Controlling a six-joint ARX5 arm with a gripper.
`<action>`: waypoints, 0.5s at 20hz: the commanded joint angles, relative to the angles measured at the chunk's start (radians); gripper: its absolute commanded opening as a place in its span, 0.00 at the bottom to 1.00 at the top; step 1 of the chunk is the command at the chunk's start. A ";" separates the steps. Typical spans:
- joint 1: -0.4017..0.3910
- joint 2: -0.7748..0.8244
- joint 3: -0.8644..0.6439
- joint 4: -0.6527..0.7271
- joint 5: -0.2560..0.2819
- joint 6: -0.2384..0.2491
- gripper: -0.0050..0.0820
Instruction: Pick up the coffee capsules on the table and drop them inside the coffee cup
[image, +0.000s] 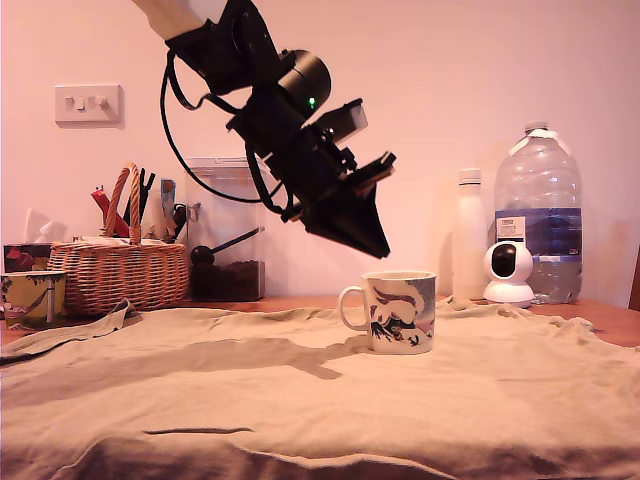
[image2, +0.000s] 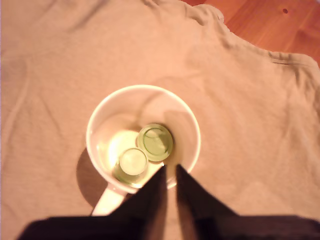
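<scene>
I have the gripper (image: 378, 247) hanging in the upper middle of the exterior frame, tips pointing down and toward the exterior view's right, just above and a little to the left of the rim of the coffee cup (image: 400, 312). In the wrist view the two dark fingertips (image2: 156, 181) stand nearly together with only a thin slit of light between them, and nothing is caught in that slit, so I log the jaws as almost shut and empty. The cup (image2: 143, 92) sits at the centre of the wrist frame on the tan cloth (image2: 55, 60), its handle running toward the lower left of that frame. Two coffee capsules lie at the bottom of it, touching: the pale green one (image2: 156, 142) showing its flat round face, and the second (image2: 131, 165) beside it, tilted; the pink cast makes its colour hard to call. No capsule is visible on the cloth or on the bare table (image2: 270, 22) in either view. Judgement: both pods are delivered; the relation that matters is that the cup lies directly below the tips, so any retreat should go straight up to clear the rim.
</scene>
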 joint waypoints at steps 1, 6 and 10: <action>0.007 -0.079 -0.005 0.006 -0.014 0.005 0.04; 0.032 -0.191 -0.051 -0.003 -0.042 0.007 0.04; 0.057 -0.297 -0.177 0.056 -0.059 0.004 0.04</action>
